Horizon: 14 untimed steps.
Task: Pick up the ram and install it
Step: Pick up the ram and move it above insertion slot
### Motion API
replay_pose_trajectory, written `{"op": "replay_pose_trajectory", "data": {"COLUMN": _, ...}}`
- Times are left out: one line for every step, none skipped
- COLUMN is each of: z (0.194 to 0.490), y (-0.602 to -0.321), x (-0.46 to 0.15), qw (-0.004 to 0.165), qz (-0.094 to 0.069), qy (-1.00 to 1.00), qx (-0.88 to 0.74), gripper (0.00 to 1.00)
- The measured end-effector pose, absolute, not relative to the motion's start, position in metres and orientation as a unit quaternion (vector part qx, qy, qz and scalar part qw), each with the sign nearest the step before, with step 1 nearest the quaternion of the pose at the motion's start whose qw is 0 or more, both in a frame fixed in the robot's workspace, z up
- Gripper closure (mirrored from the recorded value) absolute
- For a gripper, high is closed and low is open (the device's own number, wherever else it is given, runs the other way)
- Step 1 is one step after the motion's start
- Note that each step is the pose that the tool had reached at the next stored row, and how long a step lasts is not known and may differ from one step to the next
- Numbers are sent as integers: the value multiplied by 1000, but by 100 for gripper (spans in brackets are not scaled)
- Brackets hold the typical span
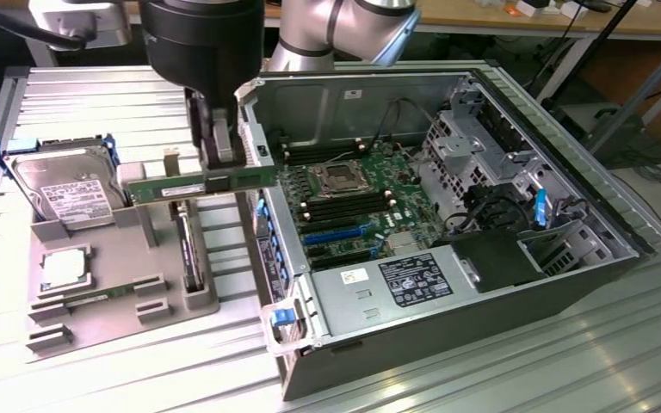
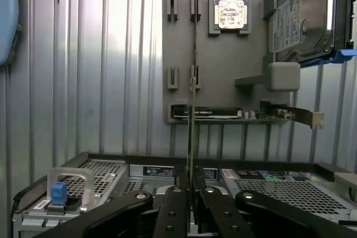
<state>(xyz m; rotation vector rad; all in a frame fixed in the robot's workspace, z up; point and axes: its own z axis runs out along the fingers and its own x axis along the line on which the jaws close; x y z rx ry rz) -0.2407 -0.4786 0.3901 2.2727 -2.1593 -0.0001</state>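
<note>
My gripper (image 1: 223, 162) is shut on the ram (image 1: 193, 184), a long green stick with a white label. It hangs level in the air above the grey tray (image 1: 113, 292), just outside the case wall on the exterior view's left. In the wrist view the ram (image 2: 192, 98) shows edge-on as a thin line running out from between the black fingers (image 2: 174, 204) of the gripper (image 2: 190, 185). The motherboard (image 1: 360, 202), with its dark memory slots (image 1: 333, 209), lies inside the open case.
The tray holds a hard drive (image 1: 72, 185), a square silver processor (image 1: 64, 268) and a dark expansion card (image 1: 189, 249). The open computer case (image 1: 480, 284) lies on the ribbed metal table, with its drive cage (image 1: 485, 163) and power supply (image 1: 405, 280) inside.
</note>
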Motion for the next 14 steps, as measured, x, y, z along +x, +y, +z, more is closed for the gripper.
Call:
{"op": "replay_pose_trajectory", "data": {"z": 390, "y": -478, "x": -238, "qw": 3, "qz": 0, "qy": -689, "qx": 725, "gripper": 86}}
{"op": "replay_pose_trajectory", "data": {"z": 390, "y": -477, "x": -235, "qw": 3, "qz": 0, "qy": -689, "qx": 725, "gripper": 86}}
{"op": "replay_pose_trajectory", "data": {"z": 390, "y": -477, "x": -233, "qw": 3, "qz": 0, "qy": -689, "qx": 725, "gripper": 86}}
{"op": "replay_pose_trajectory", "data": {"z": 390, "y": -477, "x": -231, "qw": 3, "qz": 0, "qy": -688, "qx": 725, "gripper": 86}}
{"op": "replay_pose_trajectory", "data": {"z": 390, "y": -476, "x": -229, "qw": 3, "qz": 0, "qy": -688, "qx": 725, "gripper": 86}}
{"op": "replay_pose_trajectory", "data": {"z": 390, "y": -475, "x": -226, "qw": 3, "qz": 0, "qy": -688, "qx": 725, "gripper": 86}}
{"op": "replay_pose_trajectory", "data": {"z": 390, "y": -475, "x": -223, "qw": 3, "qz": 0, "qy": -688, "qx": 726, "gripper": 86}}
{"op": "replay_pose_trajectory", "data": {"z": 390, "y": -474, "x": -221, "qw": 3, "qz": 0, "qy": -688, "qx": 726, "gripper": 86}}
{"op": "replay_pose_trajectory", "data": {"z": 390, "y": -474, "x": -218, "qw": 3, "qz": 0, "qy": -688, "qx": 726, "gripper": 86}}
{"op": "replay_pose_trajectory", "data": {"z": 390, "y": -473, "x": -216, "qw": 3, "qz": 0, "qy": -688, "qx": 726, "gripper": 86}}
{"op": "replay_pose_trajectory", "data": {"z": 390, "y": -473, "x": -214, "qw": 3, "qz": 0, "qy": -688, "qx": 726, "gripper": 86}}
{"op": "replay_pose_trajectory", "data": {"z": 390, "y": -472, "x": -211, "qw": 3, "qz": 0, "qy": -688, "qx": 726, "gripper": 86}}
{"op": "replay_pose_trajectory", "data": {"z": 390, "y": -472, "x": -209, "qw": 3, "qz": 0, "qy": -687, "qx": 726, "gripper": 86}}
{"op": "replay_pose_trajectory", "data": {"z": 390, "y": -471, "x": -206, "qw": 3, "qz": 0, "qy": -687, "qx": 726, "gripper": 86}}
